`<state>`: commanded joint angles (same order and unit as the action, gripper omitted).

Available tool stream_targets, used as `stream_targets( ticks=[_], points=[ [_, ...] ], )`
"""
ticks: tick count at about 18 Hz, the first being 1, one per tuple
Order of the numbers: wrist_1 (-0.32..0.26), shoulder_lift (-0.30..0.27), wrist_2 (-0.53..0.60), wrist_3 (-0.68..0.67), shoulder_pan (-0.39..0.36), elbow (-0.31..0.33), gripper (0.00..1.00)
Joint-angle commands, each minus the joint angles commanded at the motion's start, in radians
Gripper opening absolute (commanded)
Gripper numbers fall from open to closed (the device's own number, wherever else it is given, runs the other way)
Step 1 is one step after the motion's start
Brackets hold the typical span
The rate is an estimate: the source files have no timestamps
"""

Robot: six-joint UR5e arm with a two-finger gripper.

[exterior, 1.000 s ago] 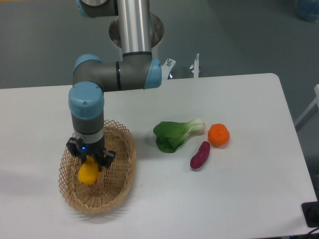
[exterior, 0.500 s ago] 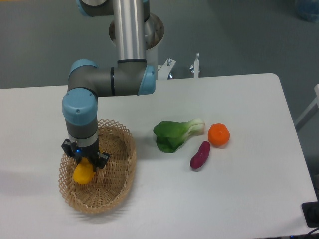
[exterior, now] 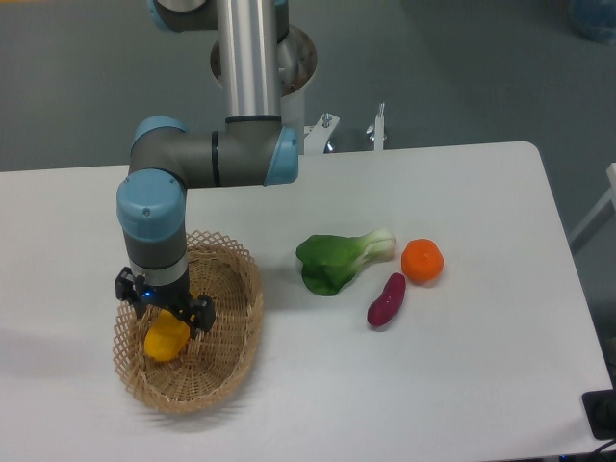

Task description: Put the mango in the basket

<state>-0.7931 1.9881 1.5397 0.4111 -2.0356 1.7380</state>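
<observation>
nearly done: the arm's black two-finger hand (exterior: pixel 165 315) has released the smooth yellow-orange mango (exterior: pixel 166 337) low inside the light tan oval wicker basket (exterior: pixel 231 332), toward its left side; left to do: lift clear.

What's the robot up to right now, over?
Tool down inside the basket, wide open, the mango released. Mango on the basket floor. Nothing in the way; bok choy, orange, purple vegetable lie apart on the table.
</observation>
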Motion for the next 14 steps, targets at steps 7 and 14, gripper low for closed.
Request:
stream_targets(
  ticks=[7, 14],
  points=[
    [-0.037, -0.061, 0.017, 0.075, -0.107, -0.071, 1.0],
    [-0.084, -0.115, -0.007, 0.291, -0.242, -0.08, 1.0]
  ],
)
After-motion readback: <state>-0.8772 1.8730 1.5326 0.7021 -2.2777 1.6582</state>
